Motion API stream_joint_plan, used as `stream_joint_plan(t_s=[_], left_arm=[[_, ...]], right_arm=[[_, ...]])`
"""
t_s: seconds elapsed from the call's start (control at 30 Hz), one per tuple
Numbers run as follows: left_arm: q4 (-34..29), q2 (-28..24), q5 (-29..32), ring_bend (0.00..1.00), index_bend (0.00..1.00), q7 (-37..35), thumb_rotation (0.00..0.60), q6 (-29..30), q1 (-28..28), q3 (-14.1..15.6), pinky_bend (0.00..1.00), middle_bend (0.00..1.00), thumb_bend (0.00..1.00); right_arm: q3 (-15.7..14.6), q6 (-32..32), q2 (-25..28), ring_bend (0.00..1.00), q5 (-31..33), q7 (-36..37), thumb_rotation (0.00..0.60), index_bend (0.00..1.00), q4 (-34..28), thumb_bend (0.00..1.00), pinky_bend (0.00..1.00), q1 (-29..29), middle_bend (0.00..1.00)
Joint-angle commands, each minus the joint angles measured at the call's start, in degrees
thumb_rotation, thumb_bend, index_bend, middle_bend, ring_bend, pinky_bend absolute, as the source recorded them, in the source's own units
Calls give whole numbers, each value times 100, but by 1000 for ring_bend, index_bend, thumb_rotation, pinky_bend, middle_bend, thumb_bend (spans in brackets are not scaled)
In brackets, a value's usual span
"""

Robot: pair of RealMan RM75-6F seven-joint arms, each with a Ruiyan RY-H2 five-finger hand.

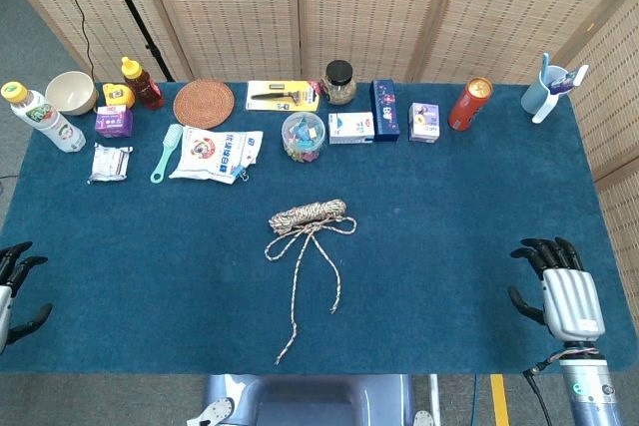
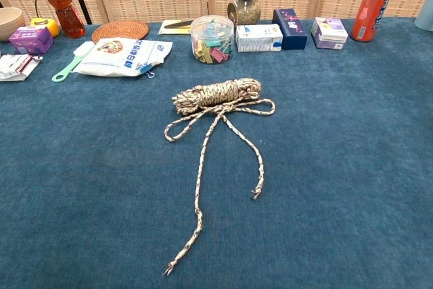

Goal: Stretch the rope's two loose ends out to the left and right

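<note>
A speckled rope (image 1: 308, 214) (image 2: 216, 93) lies coiled in a bundle at the table's middle, tied in a bow with two loops. Its two loose ends trail toward the front edge: the longer end (image 1: 283, 354) (image 2: 169, 267) and the shorter end (image 1: 335, 308) (image 2: 256, 194). My left hand (image 1: 14, 281) hovers over the table's front left corner, fingers apart, holding nothing. My right hand (image 1: 559, 284) hovers at the front right, fingers spread, empty. Both hands are far from the rope and out of the chest view.
Along the back of the blue table (image 1: 449, 207) stand a bottle (image 1: 42, 117), bowl (image 1: 70, 92), brush (image 1: 166, 152), white bag (image 1: 215, 154), clip jar (image 1: 303, 136), boxes (image 1: 351, 128), red can (image 1: 469, 104) and blue cup (image 1: 547, 91).
</note>
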State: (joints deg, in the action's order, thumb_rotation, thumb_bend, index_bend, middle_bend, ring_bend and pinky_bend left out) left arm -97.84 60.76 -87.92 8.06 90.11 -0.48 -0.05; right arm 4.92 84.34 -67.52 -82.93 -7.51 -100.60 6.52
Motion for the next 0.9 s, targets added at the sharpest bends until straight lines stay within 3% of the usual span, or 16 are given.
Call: stream_joint_plan(t_s=[0.03, 0.9], left_arm=[[19, 16, 0, 143, 286, -10, 600, -31, -12, -3, 26, 164, 203], [-192, -189, -49, 145, 286, 112, 600, -73, -51, -44, 26, 164, 203]], right_arm=[[-2, 1, -2, 188, -3, -1, 600, 331, 0, 324, 96, -3, 235], [-61, -250, 99, 189, -380, 514, 600, 368, 144, 324, 108, 173, 258]])
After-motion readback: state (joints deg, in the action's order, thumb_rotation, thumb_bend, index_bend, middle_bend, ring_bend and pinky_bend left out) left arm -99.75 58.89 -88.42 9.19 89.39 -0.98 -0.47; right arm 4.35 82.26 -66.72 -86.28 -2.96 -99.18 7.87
